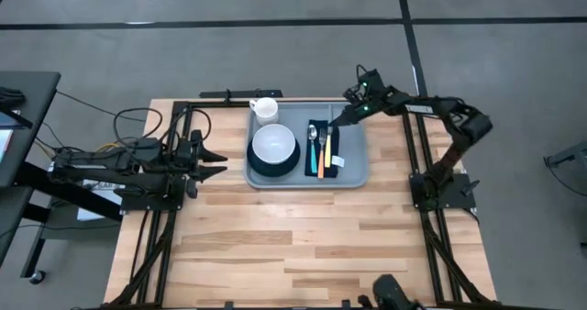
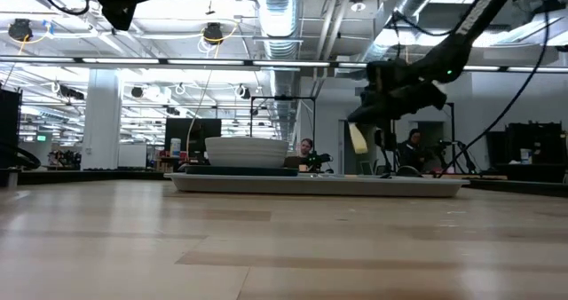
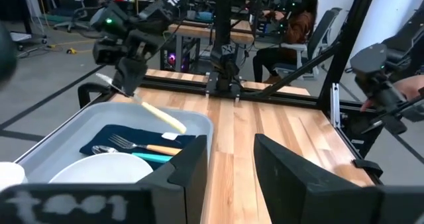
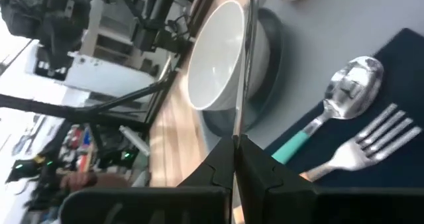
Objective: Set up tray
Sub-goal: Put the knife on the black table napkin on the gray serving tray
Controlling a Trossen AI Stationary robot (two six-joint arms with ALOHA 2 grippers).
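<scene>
Pale wood planks make up the bench (image 1: 303, 246), with a grey floor around it and, beyond its far edge, a workshop of ceiling ducts and lamps where a seated person (image 3: 295, 22) shows.

On the far half of the bench sits the tray (image 1: 353, 174). It carries a white bowl (image 1: 273, 146) on a dark plate (image 1: 266, 168), a white mug (image 1: 265, 109) at its far left corner, and a dark napkin (image 1: 336, 145) bearing a teal-handled spoon (image 1: 313, 149) and an orange-handled fork (image 1: 322, 154).

From the bench's right side the right arm bends at the elbow and reaches inward and down over the tray's far right corner. Its hand (image 1: 346, 117) hangs above the napkin, fingers pressed together on the blade of a knife (image 3: 156, 112), whose cream handle slants down toward the napkin without touching it.

Along the bench's left edge the left arm is held raised and level, well apart from the tray. Its hand (image 1: 213, 161) points toward the tray with fingers parted and nothing between them.
</scene>
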